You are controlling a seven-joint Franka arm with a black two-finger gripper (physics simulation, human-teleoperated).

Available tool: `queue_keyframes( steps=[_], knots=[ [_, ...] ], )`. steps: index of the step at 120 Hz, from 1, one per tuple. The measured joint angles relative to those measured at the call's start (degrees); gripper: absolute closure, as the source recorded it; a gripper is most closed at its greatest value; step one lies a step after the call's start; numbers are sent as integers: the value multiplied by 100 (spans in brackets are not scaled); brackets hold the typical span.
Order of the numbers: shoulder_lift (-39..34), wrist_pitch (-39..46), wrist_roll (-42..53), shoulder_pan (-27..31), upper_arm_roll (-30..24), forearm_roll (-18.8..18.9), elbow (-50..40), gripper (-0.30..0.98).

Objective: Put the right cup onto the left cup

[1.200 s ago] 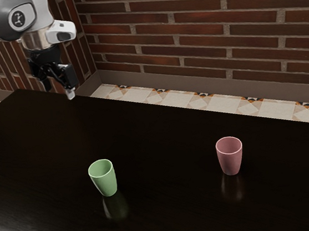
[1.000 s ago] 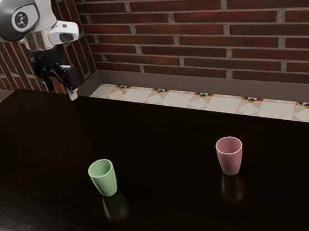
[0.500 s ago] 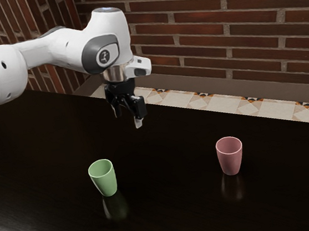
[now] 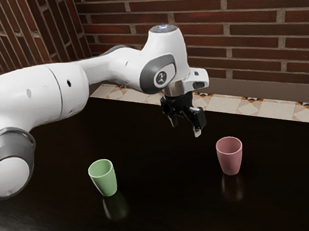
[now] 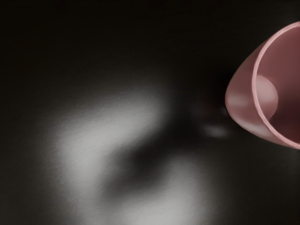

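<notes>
Exterior view: black two-finger gripper (image 4: 185,127) in the air above the dark, glossy table (image 4: 166,217), pointing down, its two fingers spread apart with nothing between them. White Franka arm (image 4: 27,99) reaches in from the exterior view's left. Pink tapered cup (image 4: 230,158) upright on the tabletop, mouth up, near the gripper, toward the exterior view's right; the two not touching. Green tapered cup (image 4: 104,179) also upright, well apart from the pink one, toward the exterior view's left; cups not stacked. Red-brown brick wall (image 4: 243,10) and patterned tile floor (image 4: 225,103) beyond. Wrist view: pink cup seen partly into its mouth, cut off by the frame; pale sheen with a dark shadow across the tabletop
</notes>
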Motion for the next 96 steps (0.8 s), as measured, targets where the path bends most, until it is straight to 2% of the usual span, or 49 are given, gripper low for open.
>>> queue_keyframes(
  steps=[30, 96],
  knots=[
    [649, 332, -418, -213, 9, -17, 673, 0],
    [1192, 1181, -984, -312, 28, -290, 712, 0]
  ],
)
